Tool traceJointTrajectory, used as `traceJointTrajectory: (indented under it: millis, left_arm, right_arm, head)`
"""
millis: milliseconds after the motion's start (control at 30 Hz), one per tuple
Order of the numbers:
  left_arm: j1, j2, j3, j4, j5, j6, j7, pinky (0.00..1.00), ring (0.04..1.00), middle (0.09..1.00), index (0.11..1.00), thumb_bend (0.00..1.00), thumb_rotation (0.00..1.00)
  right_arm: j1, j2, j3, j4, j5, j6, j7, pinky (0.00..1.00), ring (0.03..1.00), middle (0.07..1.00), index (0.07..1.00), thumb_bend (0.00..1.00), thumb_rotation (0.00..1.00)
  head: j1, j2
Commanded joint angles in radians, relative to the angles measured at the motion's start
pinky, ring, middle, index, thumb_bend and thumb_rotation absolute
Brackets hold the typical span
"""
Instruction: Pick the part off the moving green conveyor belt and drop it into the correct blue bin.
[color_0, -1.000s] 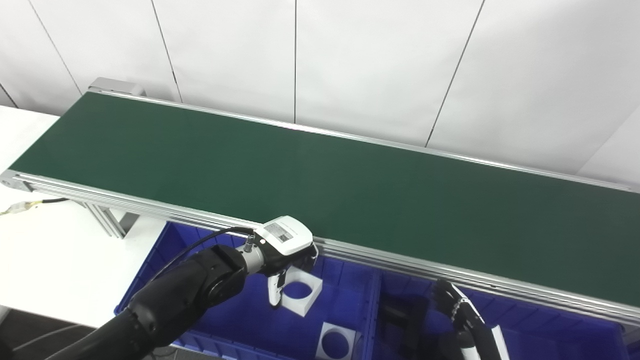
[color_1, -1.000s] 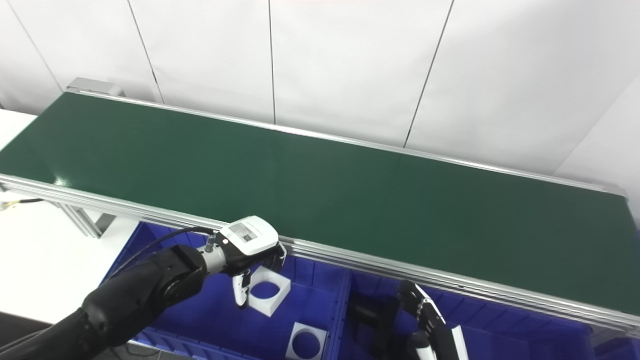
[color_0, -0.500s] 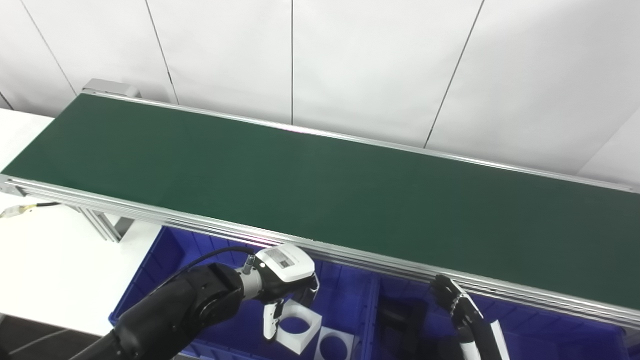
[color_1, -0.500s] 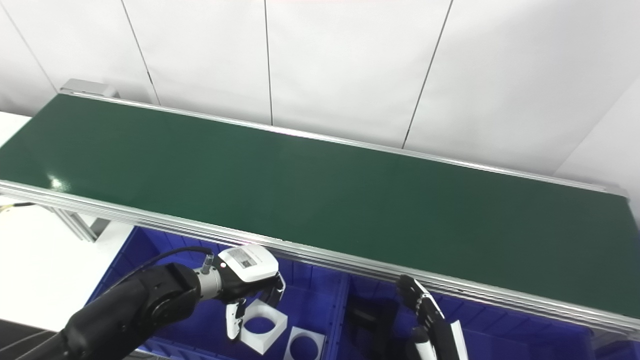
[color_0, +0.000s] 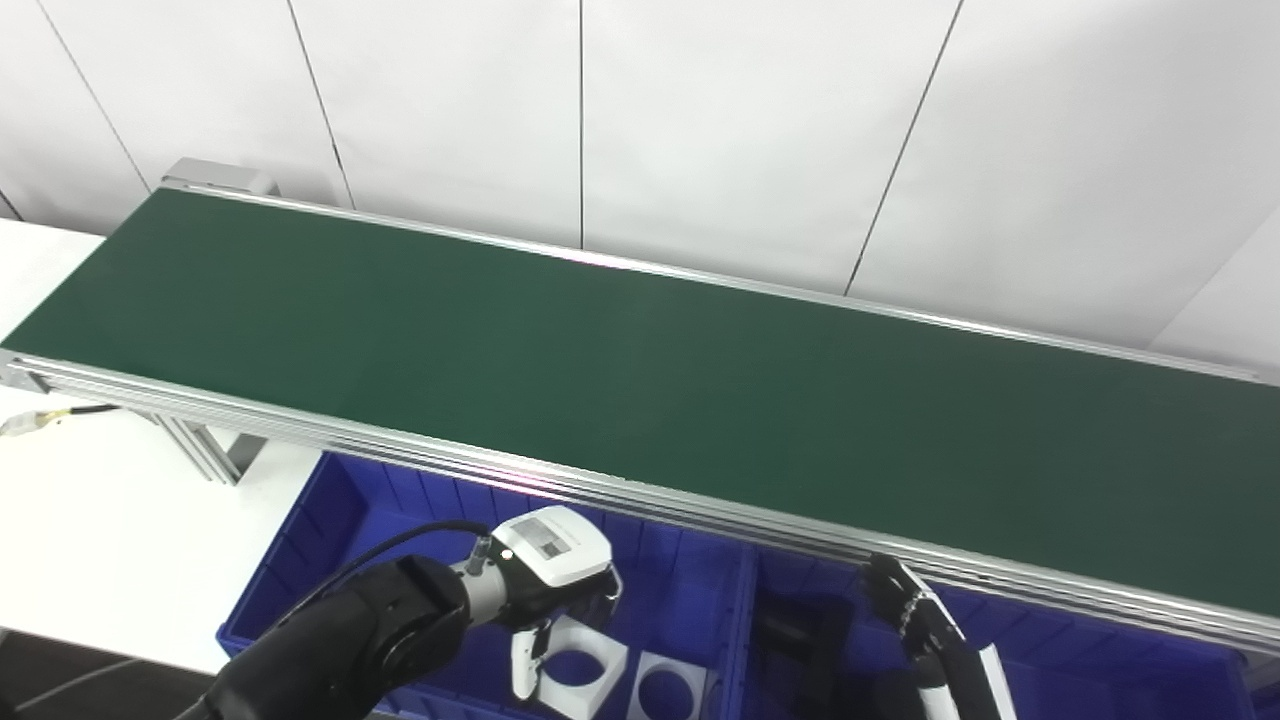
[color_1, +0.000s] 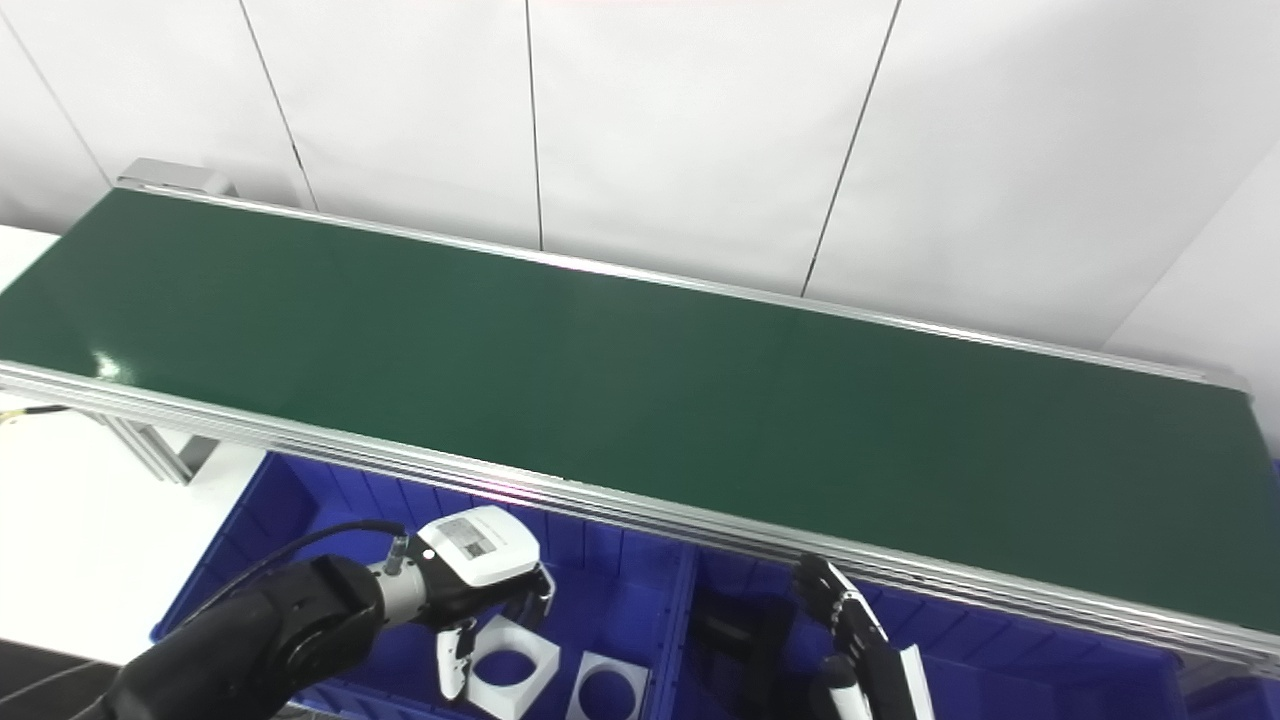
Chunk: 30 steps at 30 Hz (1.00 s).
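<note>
left hand (color_0: 548, 590) low inside left blue bin (color_0: 330, 540), fingers (color_0: 523, 665) clamped on white square part (color_0: 580, 665) with round hole. second white part (color_0: 668, 685) lies just beside. green conveyor belt (color_0: 640, 370) bare. right hand (color_0: 905, 610) over right blue bin (color_0: 1100, 650), fingers apart.

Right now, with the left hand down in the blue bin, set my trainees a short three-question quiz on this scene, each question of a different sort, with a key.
1. True or false: a part lies on the green conveyor belt.
2. Multiple choice: the white square part at the left hand is A) on the belt, B) in the left blue bin, C) on the white table.
3. Fill in: beside it in that bin lies a second white square part with a ____ hole.

Key: 1 false; 2 B; 3 round.
</note>
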Motion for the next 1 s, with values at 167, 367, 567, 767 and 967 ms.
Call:
traceJointTrajectory:
  millis: [167,367,567,767,967]
  left_arm:
    - [-0.012,0.002,0.005,0.024,0.028,-0.012,0.079,0.3,0.363,0.47,0.561,0.49,0.0]
    - [-0.016,0.001,0.013,0.027,0.021,0.0,0.073,0.48,0.564,0.639,0.577,0.74,0.11]
    - [-0.03,0.01,0.013,0.007,0.016,0.011,0.003,0.65,0.693,0.73,0.71,1.0,0.38]
    - [-0.035,0.011,0.018,-0.006,0.004,0.004,-0.033,0.62,0.697,0.739,0.725,1.0,0.42]
    - [-0.036,0.008,0.028,-0.019,-0.021,0.005,-0.059,0.61,0.7,0.743,0.734,1.0,0.47]
  right_arm:
    - [0.003,-0.005,-0.005,-0.036,0.011,-0.053,0.006,0.86,0.854,0.841,0.856,0.85,0.95]
    - [0.005,-0.006,-0.005,-0.039,0.007,-0.053,0.005,0.85,0.846,0.837,0.856,0.85,0.95]
    - [0.004,-0.006,-0.003,-0.039,0.005,-0.053,0.003,0.85,0.849,0.839,0.857,0.85,0.96]
    - [0.003,-0.007,-0.001,-0.037,-0.001,-0.053,-0.002,0.86,0.85,0.841,0.86,0.85,0.96]
    - [0.003,-0.006,-0.004,-0.034,0.01,-0.053,0.006,0.87,0.855,0.843,0.859,0.85,0.95]
  head:
    - [-0.002,0.003]
    - [0.001,0.004]
    - [-0.001,0.004]
    - [-0.001,0.001]
    - [0.001,-0.001]
